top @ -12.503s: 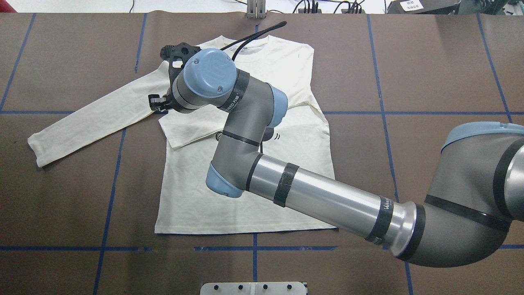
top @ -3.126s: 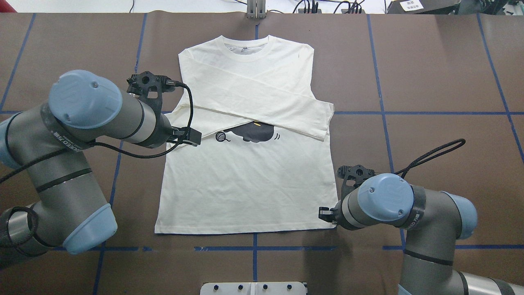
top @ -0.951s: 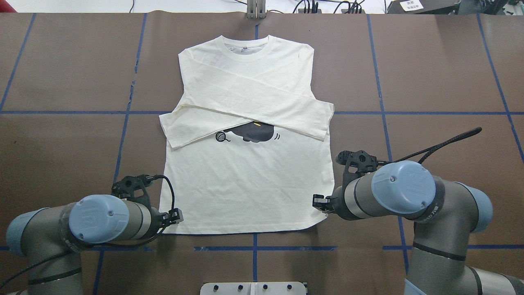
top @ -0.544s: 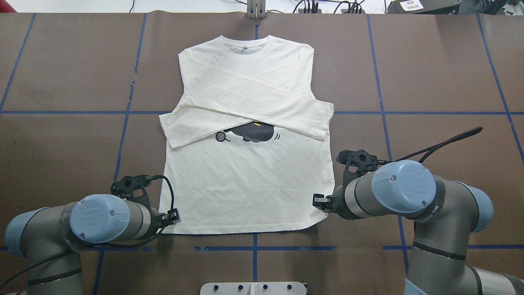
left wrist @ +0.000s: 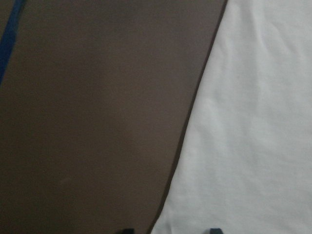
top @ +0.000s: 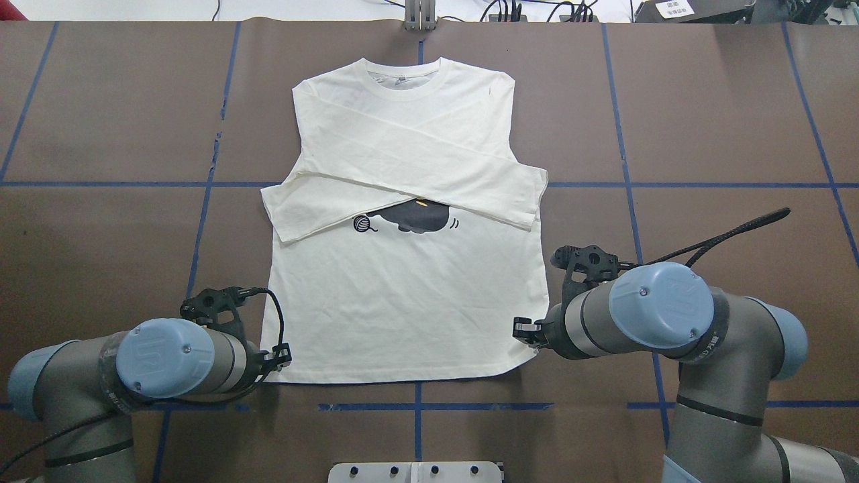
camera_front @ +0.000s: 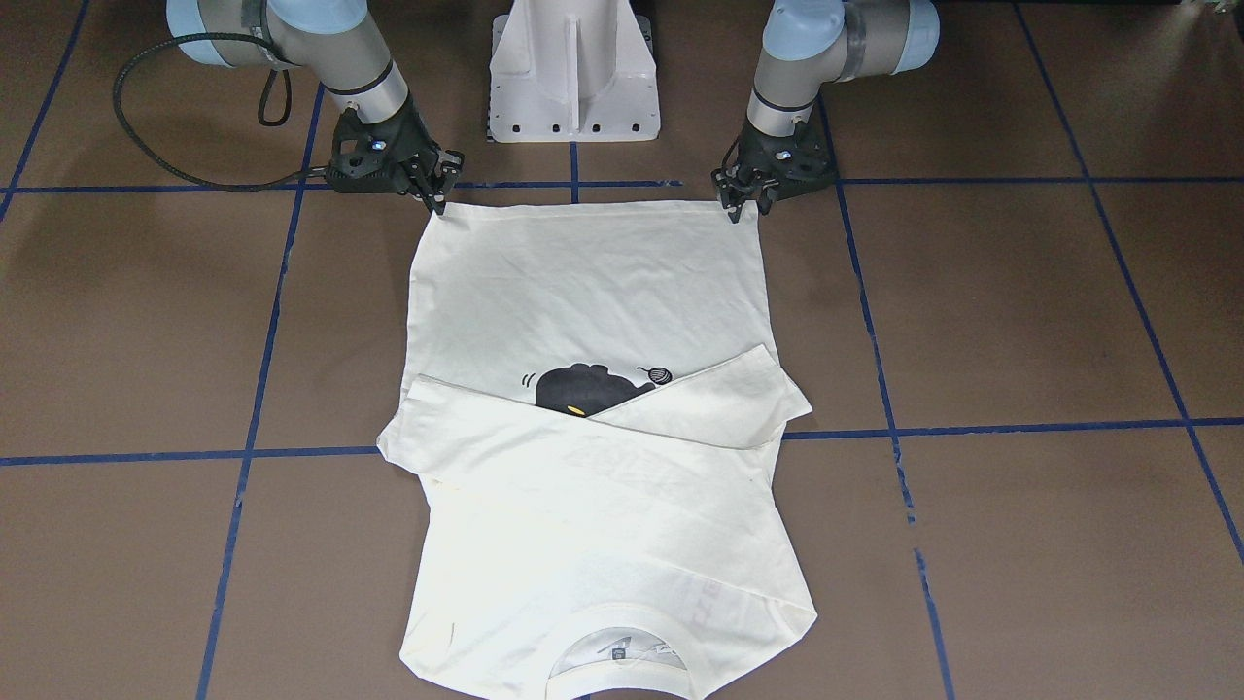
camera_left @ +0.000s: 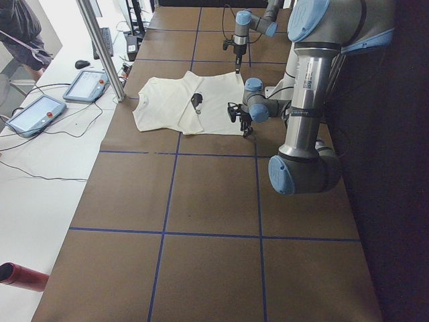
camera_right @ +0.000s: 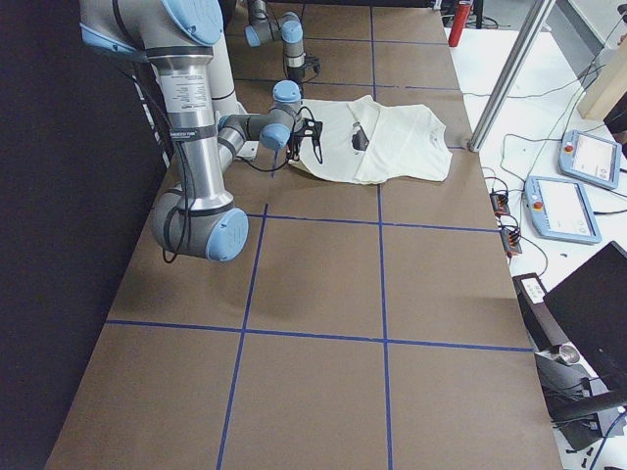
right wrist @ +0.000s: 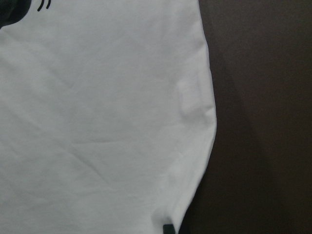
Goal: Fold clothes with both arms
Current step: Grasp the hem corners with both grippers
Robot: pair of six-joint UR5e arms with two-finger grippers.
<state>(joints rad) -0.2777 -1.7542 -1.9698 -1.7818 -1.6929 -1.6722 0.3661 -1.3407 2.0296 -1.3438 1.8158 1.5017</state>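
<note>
Sleeves (top: 429,171) are in, both crossed flat over the chest of the shirt (top: 402,308), leaving just the bottom of the black cat print (top: 413,216) peeking out. The shirt lies face up in the middle of the brown worktop (top: 704,134), collar away from the robot and hem (top: 402,379) nearest it. Now to the hem: the left pincer (top: 280,355) is down at the near left corner, and its wrist camera shows the fingertips (left wrist: 213,230) apart with the cloth edge running between them, so it is open, nothing pinched yet. The right pincer (top: 522,330) sits at the opposite side edge just above the corner, where the cloth looks slightly puckered; only one fingertip shows, but it has clamped the cloth. By my reckoning we're about halfway: what's left is to grab the left hem corner too and carry both up toward the collar.
</note>
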